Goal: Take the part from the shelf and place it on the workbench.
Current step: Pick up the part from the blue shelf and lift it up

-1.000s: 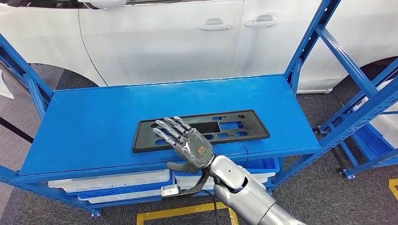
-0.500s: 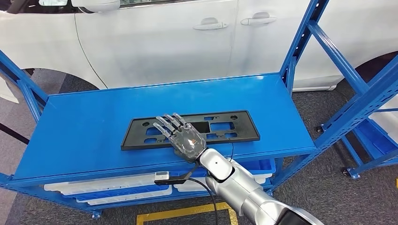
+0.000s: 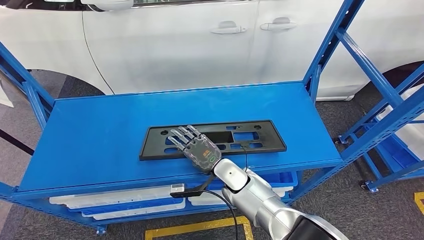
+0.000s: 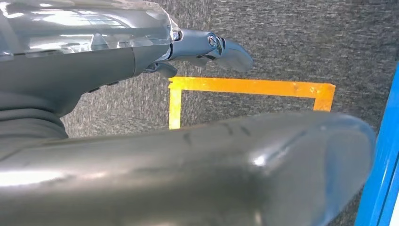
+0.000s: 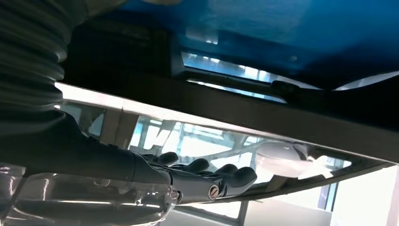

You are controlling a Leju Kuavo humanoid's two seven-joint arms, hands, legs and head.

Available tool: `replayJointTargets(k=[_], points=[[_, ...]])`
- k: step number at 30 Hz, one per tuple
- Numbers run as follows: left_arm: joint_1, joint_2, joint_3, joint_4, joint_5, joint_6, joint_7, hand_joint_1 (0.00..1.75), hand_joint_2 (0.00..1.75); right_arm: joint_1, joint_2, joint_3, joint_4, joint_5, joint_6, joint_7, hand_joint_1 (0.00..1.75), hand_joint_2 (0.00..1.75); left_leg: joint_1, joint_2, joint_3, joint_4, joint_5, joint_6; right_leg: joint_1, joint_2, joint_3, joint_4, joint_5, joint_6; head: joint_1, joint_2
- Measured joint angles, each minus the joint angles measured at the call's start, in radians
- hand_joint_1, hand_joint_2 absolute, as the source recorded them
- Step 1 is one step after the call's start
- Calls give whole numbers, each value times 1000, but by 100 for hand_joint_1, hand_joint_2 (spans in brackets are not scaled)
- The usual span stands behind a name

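The part (image 3: 272, 136) is a long black plastic plate with several cutouts, lying flat near the front edge of the blue shelf (image 3: 100, 135). My right hand (image 3: 197, 150) reaches over that front edge, its fingers (image 3: 182, 136) stretched out flat and apart over the left half of the plate. Its thumb is hidden. Seen close in the right wrist view, the same fingers (image 5: 202, 169) show against the car's windows. In the left wrist view my left hand (image 4: 94, 61) hangs above the floor and holds nothing.
A white car (image 3: 175, 45) stands right behind the shelf. Blue uprights (image 3: 325, 50) frame the shelf's right end, with another blue rack (image 3: 395, 125) further right. White and blue bins (image 3: 115, 197) sit on the level below. Yellow tape (image 3: 195, 226) marks the grey floor.
My right hand has slid forward over the shelf edge and further over the plate; its thumb no longer shows below the edge. The view swayed; the plate has not moved.
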Motion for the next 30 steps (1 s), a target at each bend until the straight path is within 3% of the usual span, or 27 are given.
replayJointTargets(k=[1, 2, 5, 7, 10, 12, 14, 15, 16, 17, 18, 19, 21, 22, 25, 27, 30], points=[[0, 0, 0, 0, 0, 0, -1, 0, 0, -1, 0, 0, 7, 11, -4, 11, 0, 175, 0, 0, 1, 0, -1, 0, -1, 0, -13, 21, 3, 1, 0, 0], [1, 0, 0, 0, -1, 0, -2, 0, 0, -2, 0, 0, 14, 24, -7, 25, 0, 175, -1, -1, 2, 1, -1, 0, -1, 0, -4, -2, 27, 0, 0, 0], [0, 0, 0, 0, -2, 0, -2, 0, 0, -16, 0, 0, 36, 64, -15, 84, 0, 175, -3, -3, 7, 7, -8, -8, 1, -1, 92, -204, 125, -12, 0, 0], [0, -1, 0, 0, -2, 1, -2, 0, 0, -30, 1, -1, 55, 83, -16, 120, 0, 175, -6, -3, 5, 11, -11, -17, 5, -1, 121, -269, 140, -19, 0, 0], [-1, 1, 0, 0, -2, 3, -1, 0, 0, -49, 1, -7, 83, 98, -4, 155, 0, 175, -4, -3, 5, 15, -17, -34, 5, 0, 125, -278, 145, -32, 0, 0], [-2, 3, 0, 0, -2, 4, 0, 0, 0, -62, 1, -14, 101, 106, 12, 177, 79, 175, -1, -3, -20, 74, -56, -44, 0, -1, 129, -287, 150, -42, 0, 0], [-1, 4, 0, 0, -2, 4, 0, 0, 0, -69, 0, -22, 122, 110, 27, 192, 157, 175, 3, -2, -80, 206, -122, -53, -1, -2, 128, -287, 150, -44, 0, 0], [0, 4, 0, 0, -2, 3, 0, 0, 0, -70, -2, -28, 132, 110, 33, 197, 157, 175, 5, -2, -109, 267, -145, -56, -1, -2, 128, -287, 150, -44, 0, 0], [1, 5, 0, 0, -2, 3, 0, 0, 0, -71, -4, -34, 140, 110, 38, 199, 161, 175, 6, -2, -125, 299, -149, -59, 0, -2, 128, -286, 150, -44, 0, 0], [2, 6, 0, 0, -3, 2, 0, 0, 0, -72, -6, -39, 148, 110, 42, 201, 166, 175, 7, -2, -121, 291, -133, -59, -1, -2, 128, -286, 150, -44, 0, 0], [2, 7, 0, 0, -3, 2, 0, 0, 0, -74, -8, -43, 153, 109, 45, 201, 170, 175, 8, -2, -98, 244, -102, -59, -1, -1, 129, -285, 149, -43, 0, 0], [2, 8, 0, 0, -3, 1, 0, 0, 0, -76, -9, -48, 159, 109, 49, 201, 175, 175, 9, -1, -61, 168, -65, -58, -1, -1, 130, -282, 148, -41, 0, 0], [0, 9, 0, 0, -4, 0, 0, 0, 0, -80, -12, -56, 168, 107, 58, 204, 175, 175, 6, -2, -2, 46, -25, -49, 2, 1, 128, -277, 145, -32, 0, 0], [-2, 9, 0, 0, -5, -1, -1, 0, 0, -81, -14, -61, 172, 106, 62, 205, 175, 175, 4, -2, 11, 18, -20, -42, 3, 2, 127, -276, 145, -27, 0, 0], [-2, 9, 0, 0, -9, -3, -1, 0, 0, -83, -21, -74, 184, 102, 68, 206, 175, 175, 2, -2, 11, 12, -15, -22, 2, 4, 125, -275, 146, -9, 0, 0], [-4, 10, 0, 0, -10, -7, -2, 0, 0, -84, -26, -83, 190, 101, 69, 205, 175, 175, 5, 0, 10, 6, -9, -8, 1, 2, 103, -227, 113, 0, 0, 0], [-5, 12, 0, 0, -10, -20, -8, 0, 0, -84, -32, -93, 198, 101, 69, 201, 175, 175, 4, 2, 5, 5, -6, 0, -2, 0, 10, -32, 16, 7, 0, 0]])
